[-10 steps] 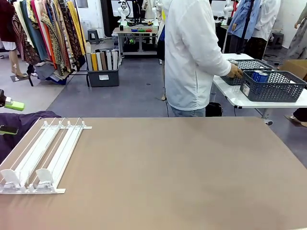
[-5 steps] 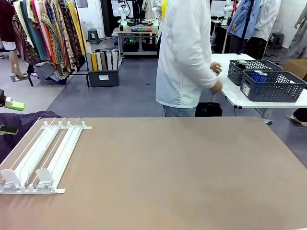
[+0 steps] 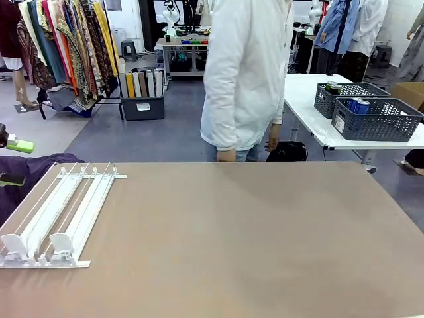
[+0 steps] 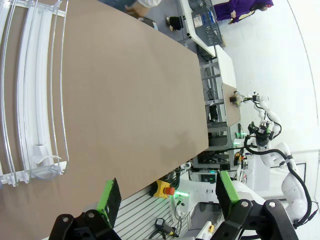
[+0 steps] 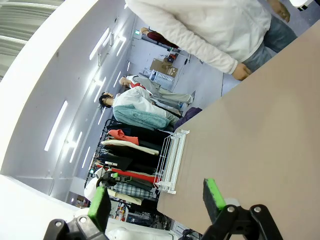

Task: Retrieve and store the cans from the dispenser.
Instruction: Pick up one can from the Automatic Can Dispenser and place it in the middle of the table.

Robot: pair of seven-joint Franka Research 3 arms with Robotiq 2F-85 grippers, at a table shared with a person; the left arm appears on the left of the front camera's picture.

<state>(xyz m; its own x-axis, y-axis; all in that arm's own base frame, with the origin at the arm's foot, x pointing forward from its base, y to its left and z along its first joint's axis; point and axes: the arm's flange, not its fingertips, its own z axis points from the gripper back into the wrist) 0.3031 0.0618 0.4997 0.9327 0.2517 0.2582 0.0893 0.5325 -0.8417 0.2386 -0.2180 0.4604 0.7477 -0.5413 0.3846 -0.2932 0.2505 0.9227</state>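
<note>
In your front view the dispenser (image 3: 58, 215) lies flat at the table's (image 3: 252, 245) left side, its rails running from the far edge toward you, with two white stoppers (image 3: 40, 246) at the near end. Its lanes hold nothing. The person (image 3: 245, 76) in a white jacket stands at the table's far edge, arms down. Behind them to the right, a white side table (image 3: 311, 119) carries two dark baskets (image 3: 374, 119); blue cans (image 3: 359, 105) sit in the nearer one and a dark can top (image 3: 333, 87) shows in the farther one.

From your left wrist, the left gripper (image 4: 167, 197) hangs off the table's edge with its green pads (image 4: 108, 195) wide apart and nothing between them. The dispenser (image 4: 35, 95) runs along the picture's left side, a stopper (image 4: 47, 162) at its lower end.

From your right wrist, the right gripper (image 5: 155, 200) is likewise spread wide and empty, above the table (image 5: 260, 135). The dispenser (image 5: 172, 160) sits well beyond it at the table's far corner, and the person's hand (image 5: 242, 71) hangs by the table's edge.
</note>
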